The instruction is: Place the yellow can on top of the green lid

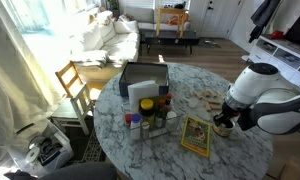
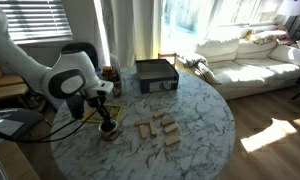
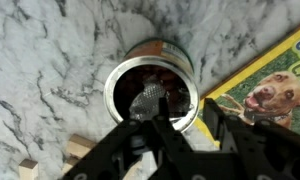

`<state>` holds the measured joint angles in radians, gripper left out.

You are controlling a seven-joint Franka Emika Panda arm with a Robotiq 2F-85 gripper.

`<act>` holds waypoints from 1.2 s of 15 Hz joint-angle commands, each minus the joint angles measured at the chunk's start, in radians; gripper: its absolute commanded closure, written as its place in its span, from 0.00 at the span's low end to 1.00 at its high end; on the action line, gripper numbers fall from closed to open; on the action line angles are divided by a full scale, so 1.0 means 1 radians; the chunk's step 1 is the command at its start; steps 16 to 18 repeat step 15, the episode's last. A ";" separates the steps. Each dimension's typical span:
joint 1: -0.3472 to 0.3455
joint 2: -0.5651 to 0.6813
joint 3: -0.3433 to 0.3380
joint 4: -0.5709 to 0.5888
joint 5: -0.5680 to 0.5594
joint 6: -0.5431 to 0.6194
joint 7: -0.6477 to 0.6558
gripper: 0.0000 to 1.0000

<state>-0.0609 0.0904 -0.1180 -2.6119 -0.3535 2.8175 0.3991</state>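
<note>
Seemingly upright, open-topped yellow can (image 3: 155, 85) on marble table (image 3: 40, 55) | gripper (image 3: 180, 120) straddles its 5 o'clock rim, clamped or loose: cannot tell | dog booklet (image 3: 265, 85) at 3 o'clock | wooden block (image 3: 80, 148) at 7 o'clock

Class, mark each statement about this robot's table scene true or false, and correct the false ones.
1. The can is open at the top. True.
2. The table is plain dark wood. False: its top is white with grey marble veins.
3. A booklet showing a dog lies beside the can. True.
4. The wooden blocks form one tall tower. False: they lie low, spread on the table.
5. The gripper is far from the can. False: it is right at the can's rim.
</note>
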 commanded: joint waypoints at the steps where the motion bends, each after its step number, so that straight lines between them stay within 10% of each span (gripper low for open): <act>1: 0.009 -0.126 -0.027 -0.017 -0.053 -0.085 0.024 0.27; 5: -0.040 -0.254 0.003 -0.018 -0.061 -0.155 0.011 0.01; 18: -0.102 -0.328 0.059 0.008 0.000 -0.186 -0.017 0.00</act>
